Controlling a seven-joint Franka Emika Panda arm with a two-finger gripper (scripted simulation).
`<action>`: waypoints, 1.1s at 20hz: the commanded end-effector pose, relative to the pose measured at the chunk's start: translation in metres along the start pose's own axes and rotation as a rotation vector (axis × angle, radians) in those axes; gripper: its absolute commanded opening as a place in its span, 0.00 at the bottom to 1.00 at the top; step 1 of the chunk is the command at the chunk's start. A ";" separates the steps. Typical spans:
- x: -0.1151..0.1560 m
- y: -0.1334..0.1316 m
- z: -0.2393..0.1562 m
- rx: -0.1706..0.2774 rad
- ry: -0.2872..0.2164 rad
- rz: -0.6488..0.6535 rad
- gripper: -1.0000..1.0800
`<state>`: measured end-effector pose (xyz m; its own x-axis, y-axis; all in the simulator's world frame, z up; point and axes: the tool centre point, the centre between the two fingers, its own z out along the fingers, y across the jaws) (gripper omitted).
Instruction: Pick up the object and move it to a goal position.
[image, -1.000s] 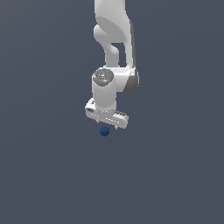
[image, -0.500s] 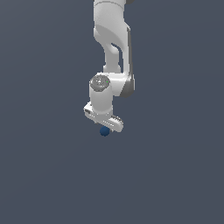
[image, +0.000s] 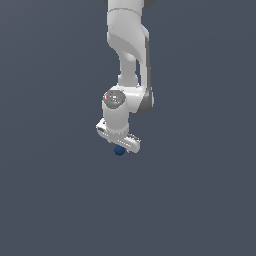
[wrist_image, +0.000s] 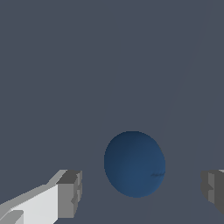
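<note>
One ball (image: 119, 150), one gripper (image: 119, 146). Exterior view: ball partly hidden at the gripper's 6 o'clock. Wrist view alone shows fingers (wrist_image: 70, 193) apart, ball (wrist_image: 134, 164) between, untouched

The background (image: 50, 200) is a single uniform field of dark slate grey-blue that fills the exterior view from edge to edge. No seam, corner or horizon line separates a floor from a wall, so whether the surface is horizontal or vertical cannot be told. The finish is matt and without texture, pattern or markings. Lighting is even and diffuse, with no bright spots. In the wrist view the same grey-blue surface (wrist_image: 87, 57) fills the field; faint, slightly lighter diagonal bands cross one side of it. No cast shadow can be made out in either view.
</note>
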<state>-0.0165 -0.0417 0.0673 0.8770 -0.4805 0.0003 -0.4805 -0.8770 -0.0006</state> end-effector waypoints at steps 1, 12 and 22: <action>-0.001 0.001 0.012 -0.001 -0.001 0.002 0.96; 0.000 0.000 0.036 -0.001 0.000 0.004 0.00; 0.000 0.000 0.035 0.000 0.000 0.003 0.00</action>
<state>-0.0166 -0.0416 0.0316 0.8754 -0.4835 -0.0001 -0.4835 -0.8754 -0.0003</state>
